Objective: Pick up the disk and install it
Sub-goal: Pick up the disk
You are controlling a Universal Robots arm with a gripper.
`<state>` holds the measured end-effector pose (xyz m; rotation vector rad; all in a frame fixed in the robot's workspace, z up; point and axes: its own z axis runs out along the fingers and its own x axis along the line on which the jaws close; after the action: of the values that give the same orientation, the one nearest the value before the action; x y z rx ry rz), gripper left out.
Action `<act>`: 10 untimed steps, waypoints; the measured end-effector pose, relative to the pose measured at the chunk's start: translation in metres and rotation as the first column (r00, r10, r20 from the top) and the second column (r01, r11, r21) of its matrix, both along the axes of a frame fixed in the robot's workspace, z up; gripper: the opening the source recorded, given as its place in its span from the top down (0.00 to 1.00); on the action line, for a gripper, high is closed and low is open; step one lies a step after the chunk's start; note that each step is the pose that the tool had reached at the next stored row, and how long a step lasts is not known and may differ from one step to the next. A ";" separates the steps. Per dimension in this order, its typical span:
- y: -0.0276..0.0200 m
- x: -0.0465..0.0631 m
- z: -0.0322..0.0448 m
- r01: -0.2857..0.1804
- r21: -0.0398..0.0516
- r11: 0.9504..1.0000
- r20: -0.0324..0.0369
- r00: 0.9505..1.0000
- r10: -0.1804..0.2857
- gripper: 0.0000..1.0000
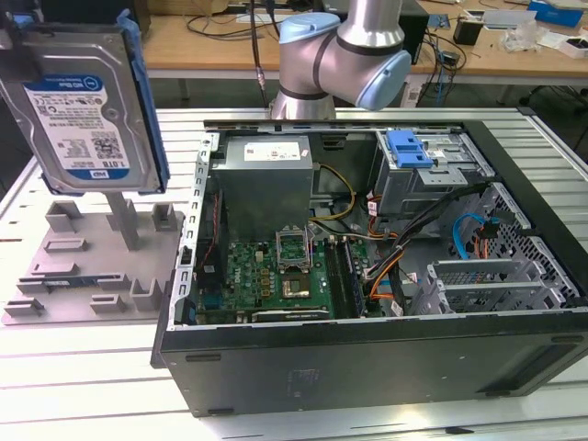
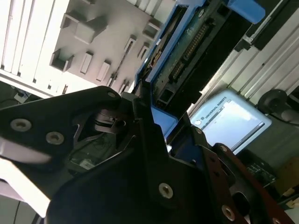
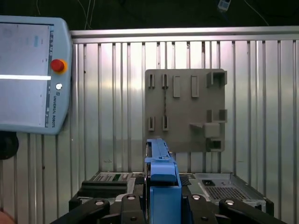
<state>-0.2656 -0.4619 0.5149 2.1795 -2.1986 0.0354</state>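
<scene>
The disk (image 1: 83, 101), a silver hard drive with a white-and-blue label in a blue carrier, hangs upright above the grey holder plate (image 1: 87, 266) at the exterior view's left. It is clear of the plate's slots. In the first wrist view my gripper (image 3: 161, 205) is shut on the disk's blue carrier edge (image 3: 161, 163), with black fingers (image 3: 128, 205) on either side. In the second wrist view the disk (image 2: 187, 42) shows its connector side, clamped in the gripper (image 2: 149, 116). The holder plate (image 3: 184, 109) lies below on the ribbed table.
An open computer case (image 1: 367, 349) lies at the exterior view's right of the plate. Inside are a metal drive cage with a blue latch (image 1: 409, 147), a grey power-supply box (image 1: 262, 179) and a motherboard (image 1: 276, 276). A teach pendant (image 3: 28, 74) rests on the table.
</scene>
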 end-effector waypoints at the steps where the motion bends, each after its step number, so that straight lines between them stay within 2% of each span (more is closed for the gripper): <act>1: -0.0030 0.004 0.0001 0.000 0.000 1.000 -0.001 1.000 0.000 0.64; 5: -0.0154 0.020 0.0005 0.000 0.000 1.000 -0.005 1.000 0.000 0.64; 7: -0.0350 0.048 0.0008 0.000 0.000 1.000 -0.011 1.000 0.000 0.64; 10: -0.0442 0.063 0.0009 0.000 0.000 1.000 -0.014 1.000 0.000 0.64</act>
<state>-0.2022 -0.5061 0.5158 2.1734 -2.1913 0.0204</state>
